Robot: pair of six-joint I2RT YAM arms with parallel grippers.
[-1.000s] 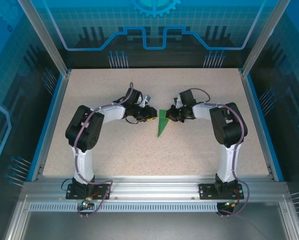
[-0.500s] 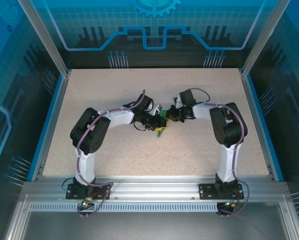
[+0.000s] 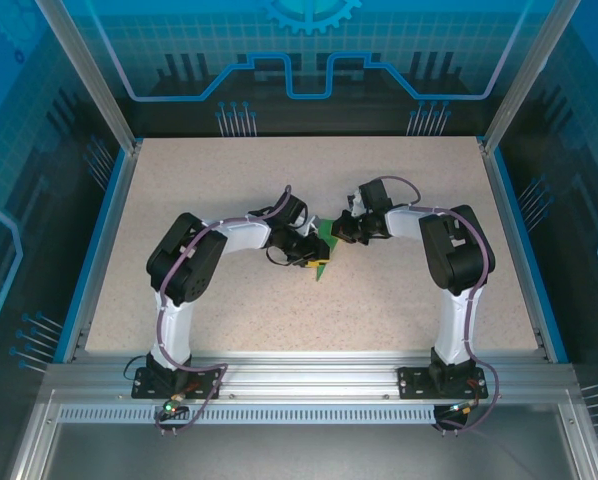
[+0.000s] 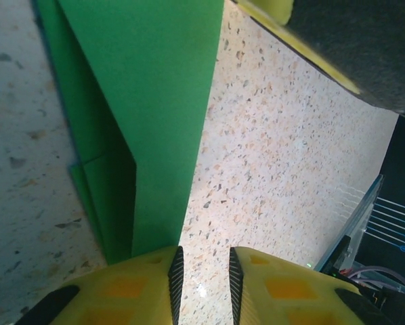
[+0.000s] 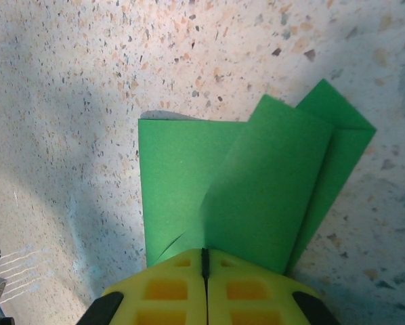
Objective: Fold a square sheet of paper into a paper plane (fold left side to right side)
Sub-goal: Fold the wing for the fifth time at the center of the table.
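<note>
**Folded green paper between two grippers at mid-table**

Top view: the paper [image 3: 320, 268] lies on the speckled table [image 3: 409, 290] near its middle, a narrow green wedge with its tip pointing toward the arm bases. The left gripper [image 3: 316, 257] sits over the paper's left side. The right gripper [image 3: 338, 232] meets the wide far end from the right. The two grippers are very near each other.

Left wrist view: the paper lies flat and runs away from the camera, its long straight right edge ending at the left yellow finger [image 4: 141, 288]. Folded layers overlap on its left side. The jaws stand a little apart, with bare table showing in the narrow gap, so this gripper grasps nothing. A black and yellow part of the other gripper hangs in the upper right corner.

Right wrist view: the yellow fingers [image 5: 168, 288] are pressed together, clenched on the paper's near edge. One layer curves up from the table into them, and the other folded layers fan out flat beyond.
</note>
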